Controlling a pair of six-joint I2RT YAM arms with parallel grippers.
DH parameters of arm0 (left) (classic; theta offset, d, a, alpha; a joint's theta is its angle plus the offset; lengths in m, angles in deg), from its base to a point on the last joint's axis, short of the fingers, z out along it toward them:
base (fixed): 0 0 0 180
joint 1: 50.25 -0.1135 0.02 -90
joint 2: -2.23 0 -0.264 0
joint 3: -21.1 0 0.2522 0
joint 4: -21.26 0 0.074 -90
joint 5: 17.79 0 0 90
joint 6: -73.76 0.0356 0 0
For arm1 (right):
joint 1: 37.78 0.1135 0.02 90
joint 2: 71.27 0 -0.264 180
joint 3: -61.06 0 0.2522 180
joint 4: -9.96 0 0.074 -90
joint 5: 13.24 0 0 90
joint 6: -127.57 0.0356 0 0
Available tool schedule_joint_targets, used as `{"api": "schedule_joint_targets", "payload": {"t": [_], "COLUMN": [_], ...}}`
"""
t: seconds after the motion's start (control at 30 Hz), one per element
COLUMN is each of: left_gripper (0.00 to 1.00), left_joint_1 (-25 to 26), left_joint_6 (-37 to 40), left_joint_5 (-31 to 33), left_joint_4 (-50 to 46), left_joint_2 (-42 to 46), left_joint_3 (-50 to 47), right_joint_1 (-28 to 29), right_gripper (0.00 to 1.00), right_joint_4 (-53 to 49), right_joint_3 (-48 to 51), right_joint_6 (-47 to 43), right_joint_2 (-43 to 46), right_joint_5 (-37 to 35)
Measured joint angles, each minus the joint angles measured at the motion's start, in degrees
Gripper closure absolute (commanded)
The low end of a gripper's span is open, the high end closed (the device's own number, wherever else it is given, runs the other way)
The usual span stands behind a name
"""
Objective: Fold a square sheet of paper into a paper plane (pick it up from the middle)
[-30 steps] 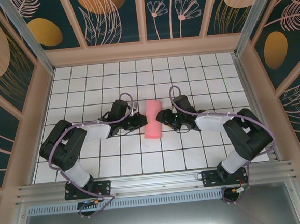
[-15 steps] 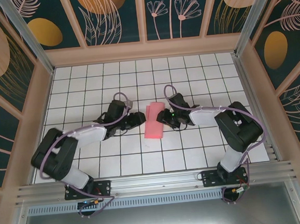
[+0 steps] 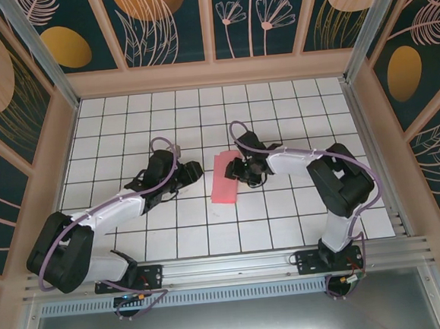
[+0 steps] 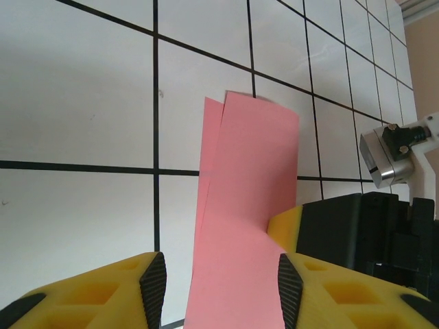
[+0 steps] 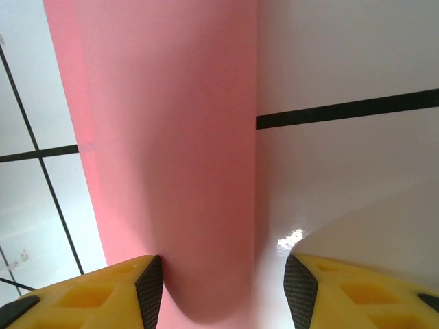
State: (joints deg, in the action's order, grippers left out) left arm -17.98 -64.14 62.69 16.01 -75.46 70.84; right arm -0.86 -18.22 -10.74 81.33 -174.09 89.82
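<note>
Locate one sheet of paper (image 3: pixel 223 178) near the centre of the table (image 3: pixel 124 111). It is thin, matte, salmon-pink and unprinted. It is doubled over lengthwise into a long narrow rectangle that lies mostly flat on the tiles. In the left wrist view, note two layers at its far end, with their edges slightly offset. In the right wrist view, note that the fold is a soft rounded curve, not a sharp crease.

The table surface is glossy white tile divided by thin black grid lines.

Count two arms (image 3: pixel 113 213) with white and black shells, and two grippers. Each gripper carries two blocky yellow fingers (image 4: pixel 96 295) faced with black ribbed pads (image 4: pixel 154 284).

Check the left gripper (image 3: pixel 192 170). Its jaws stand apart and hold nothing. It sits just beside the sheet's left long edge, clear of the paper.

Check the right gripper (image 3: pixel 236 171). It sits at the sheet's right long edge. Its jaws stand apart, with the folded edge of the sheet lying between them. A strip of bare tile shows between the paper and one pad. You cannot tell whether the other pad touches the paper.
</note>
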Motion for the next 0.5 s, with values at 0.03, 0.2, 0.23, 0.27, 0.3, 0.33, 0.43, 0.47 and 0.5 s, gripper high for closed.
{"api": "schedule_joint_targets", "payload": {"t": [0.03,0.2,0.23,0.27,0.3,0.33,0.43,0.47,0.5], "left_gripper": [0.51,0.51,0.51,0.51,0.51,0.51,0.51,0.51,0.51], "left_joint_1": [0.0,0.0,0.0,0.0,0.0,0.0,0.0,0.0,0.0], "left_joint_6": [0.0,0.0,0.0,0.0,0.0,0.0,0.0,0.0,0.0], "left_joint_5": [0.0,0.0,0.0,0.0,0.0,0.0,-0.1,-0.1,-0.1], "left_joint_4": [0.0,0.0,0.0,0.0,0.0,0.0,0.0,0.0,0.0], "left_joint_2": [0.0,0.0,0.0,0.0,0.0,-0.1,-0.3,-0.4,-0.5], "left_joint_3": [0.0,0.0,0.0,0.0,0.0,0.0,0.0,0.0,0.0], "right_joint_1": [0.0,0.2,0.2,0.2,0.2,0.2,0.2,0.2,0.2], "right_gripper": [0.45,0.44,0.44,0.44,0.44,0.44,0.43,0.43,0.42], "right_joint_4": [-0.7,-2.8,-3.3,-3.8,-4.3,-5.1,-7.4,-8.1,-8.5], "right_joint_3": [-0.5,-2.0,-2.3,-2.7,-3.2,-3.8,-5.6,-6.1,-6.5], "right_joint_6": [-0.4,-3.0,-3.3,-3.5,-4.0,-4.4,-5.0,-5.2,-5.4], "right_joint_2": [-0.2,-1.0,-1.2,-1.5,-1.7,-2.1,-3.2,-3.5,-3.7], "right_joint_5": [-0.1,-0.2,-0.2,-0.1,-0.1,-0.2,-0.2,-0.2,-0.2]}}
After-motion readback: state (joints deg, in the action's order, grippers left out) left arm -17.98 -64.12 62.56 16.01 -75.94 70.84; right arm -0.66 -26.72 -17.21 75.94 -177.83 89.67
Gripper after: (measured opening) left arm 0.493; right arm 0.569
